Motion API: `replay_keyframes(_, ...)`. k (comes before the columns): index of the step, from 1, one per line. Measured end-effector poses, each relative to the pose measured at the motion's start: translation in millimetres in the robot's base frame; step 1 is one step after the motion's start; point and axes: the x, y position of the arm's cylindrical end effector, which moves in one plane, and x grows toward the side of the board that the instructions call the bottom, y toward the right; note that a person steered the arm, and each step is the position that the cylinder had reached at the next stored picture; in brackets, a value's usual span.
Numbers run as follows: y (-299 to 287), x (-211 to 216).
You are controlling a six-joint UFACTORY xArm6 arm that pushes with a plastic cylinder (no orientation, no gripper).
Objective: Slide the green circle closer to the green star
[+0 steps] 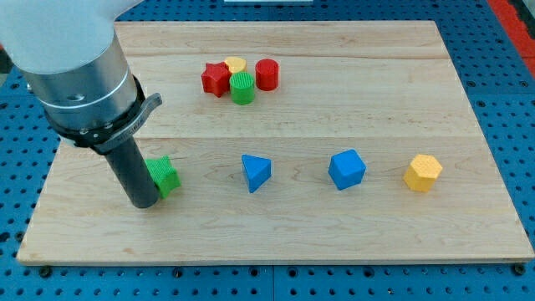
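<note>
Oddly, my tip [144,202] touches the green star [164,176] near the table's [334,242] left edge; the green circle [242,87] sits far off near the top edge, hemmed by reds; no claw exists

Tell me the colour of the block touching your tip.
Green: the green star, beside my tip, camera view.

Our arm [63,42]: broad white cylindrical shell at view's top left, glossy, lightly shaded. Below shell, grey metallic band [79,88], brushed look, faint seam lines. Under band, dark collar ring [104,134], black, with small grey curved tab [152,104] jutting toward view's right of collar. From collar, straight dark rod [134,171], charcoal, smooth, round, narrower than band. Our tip [145,204]: blunt, flat-ended, same dark colour as rod. Faint markings on band, but no cables that we can make out.
</note>
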Motion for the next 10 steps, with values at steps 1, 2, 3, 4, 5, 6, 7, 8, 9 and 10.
replay_keyframes(1, 18.0, -7.8)
replay_keyframes(2, 32.1, -4.7)
replay_keyframes(3, -37.7, -12.8)
replay_keyframes(4, -102.4, -46.5)
replay_keyframes(5, -112.6, -106.5)
replay_keyframes(6, 0.8, -133.0)
replay_keyframes(7, 113.3, -142.8)
replay_keyframes(8, 206.2, -192.9)
replay_keyframes(9, 219.6, -248.4)
replay_keyframes(10, 173.6, -237.3)
